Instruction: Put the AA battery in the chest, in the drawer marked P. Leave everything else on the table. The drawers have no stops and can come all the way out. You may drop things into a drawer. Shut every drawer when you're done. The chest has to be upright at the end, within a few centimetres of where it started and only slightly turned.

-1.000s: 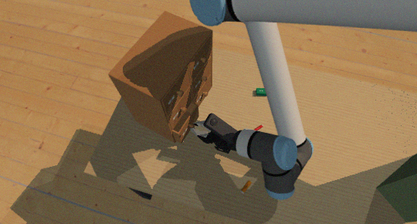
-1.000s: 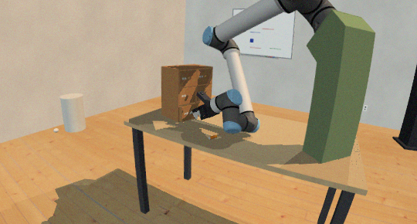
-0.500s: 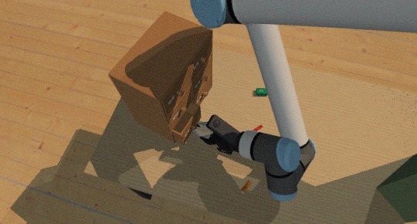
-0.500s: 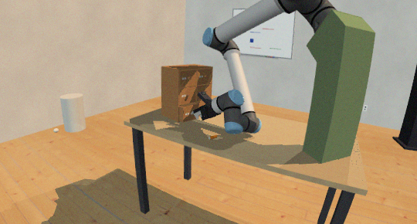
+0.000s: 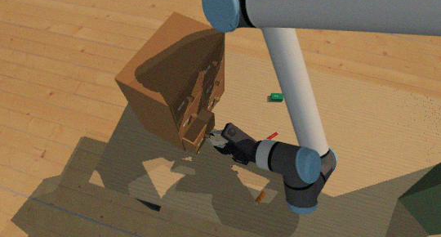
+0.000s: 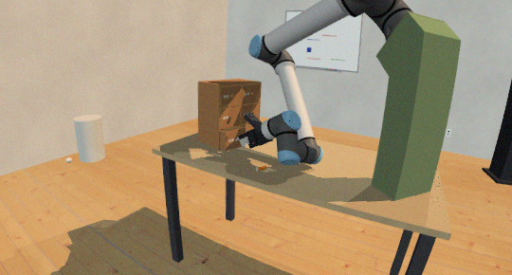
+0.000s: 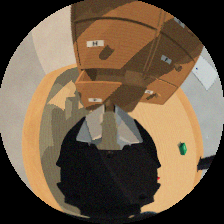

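Note:
The brown chest (image 5: pixel 140 107) (image 6: pixel 209 114) (image 7: pixel 120 35) stands upright at the table's far left. Its bottom left drawer (image 5: pixel 192 145) (image 6: pixel 228 141) (image 7: pixel 107 92) is pulled partly out; its small label looks like P. My gripper (image 5: pixel 209 136) (image 6: pixel 240 139) (image 7: pixel 109 105) is shut on that drawer's knob, in front of the drawer face. The knob is mostly hidden between the fingertips. An orange cylinder (image 5: pixel 260 197) (image 6: pixel 262 168), which looks like the AA battery, lies on the table in front of the arm's wrist. The inside of the drawer shows only in part.
A green block (image 5: pixel 277 97) (image 7: pixel 183 148) and a thin red object (image 5: pixel 272 136) lie on the table to the chest's right. A tall green post (image 6: pixel 408 115) stands at the table's other end. The chest's other drawers appear shut. The arm reaches low over the table.

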Robot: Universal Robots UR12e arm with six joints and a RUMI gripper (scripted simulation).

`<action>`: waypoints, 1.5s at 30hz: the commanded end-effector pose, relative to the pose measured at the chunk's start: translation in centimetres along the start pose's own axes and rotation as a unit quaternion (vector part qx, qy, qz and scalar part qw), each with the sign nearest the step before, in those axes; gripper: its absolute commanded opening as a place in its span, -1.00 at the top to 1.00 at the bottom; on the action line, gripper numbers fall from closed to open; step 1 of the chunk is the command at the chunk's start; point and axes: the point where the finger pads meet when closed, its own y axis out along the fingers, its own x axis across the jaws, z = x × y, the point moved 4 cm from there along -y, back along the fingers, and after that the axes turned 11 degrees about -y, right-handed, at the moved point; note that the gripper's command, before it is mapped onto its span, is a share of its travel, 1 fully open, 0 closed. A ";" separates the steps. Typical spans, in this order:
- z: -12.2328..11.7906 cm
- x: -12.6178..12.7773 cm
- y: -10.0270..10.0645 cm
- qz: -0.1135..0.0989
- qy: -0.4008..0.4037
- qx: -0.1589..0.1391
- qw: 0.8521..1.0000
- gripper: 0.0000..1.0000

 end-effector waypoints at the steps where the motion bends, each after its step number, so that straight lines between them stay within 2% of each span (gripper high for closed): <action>1: -0.1 0.0 -0.3 0.000 0.000 0.000 1.000 0.86; 45: -1.1 -0.2 -2.0 0.000 0.000 0.000 1.000 0.86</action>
